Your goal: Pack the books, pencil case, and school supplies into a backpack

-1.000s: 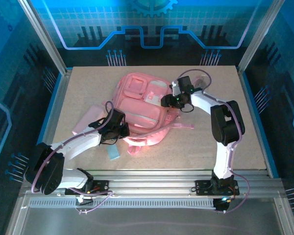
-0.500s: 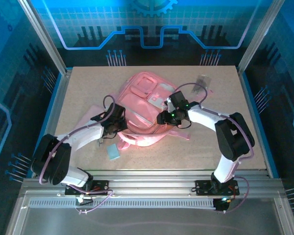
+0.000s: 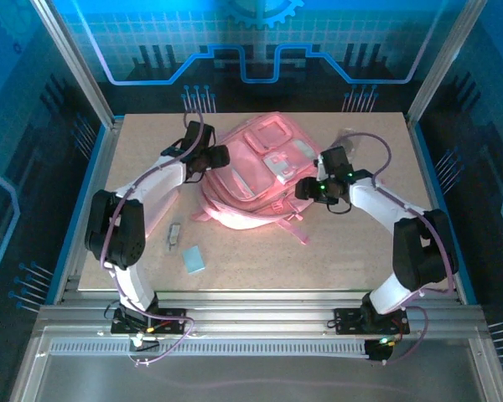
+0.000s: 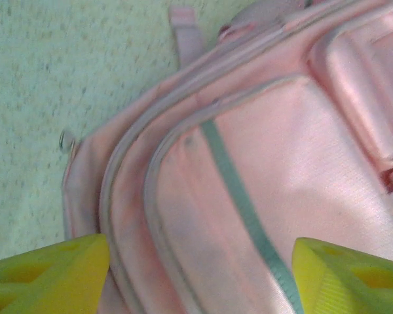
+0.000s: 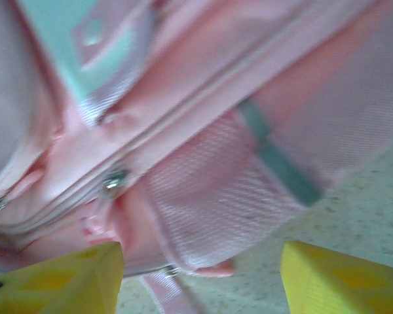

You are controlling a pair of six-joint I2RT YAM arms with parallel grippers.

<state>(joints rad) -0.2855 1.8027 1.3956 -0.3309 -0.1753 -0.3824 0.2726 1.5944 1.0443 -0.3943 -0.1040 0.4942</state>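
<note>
**Pink backpack lies free between two open sets of fingers**

The backpack (image 3: 251, 180) lies flat in the middle of the worktop (image 3: 360, 251). The left fingers (image 3: 216, 157) are at its far-left edge and the right fingers (image 3: 304, 191) at its right side. Both wrist views show the yellow fingers spread wide over pink fabric, with nothing clamped.

On the near-left of the backpack, apart from it, lie a small grey packet (image 3: 174, 237) and a pale blue flat piece (image 3: 194, 259), not yet packed.

The likely trouble is the bag shifting. Neither arm has hold of it, so a push from one side could slide or crumple it. Fingers closing here could also pinch loose fabric or the mesh side pocket (image 5: 209, 209) rather than a zip pull (image 5: 114, 180).

The top view gives the whole layout and the two loose items. The wrist views give the seams, the grey-green trim and the metal pulls, which are too small to see from above. The right wrist picture is blurred, so I cannot tell whether that zip is open.
</note>
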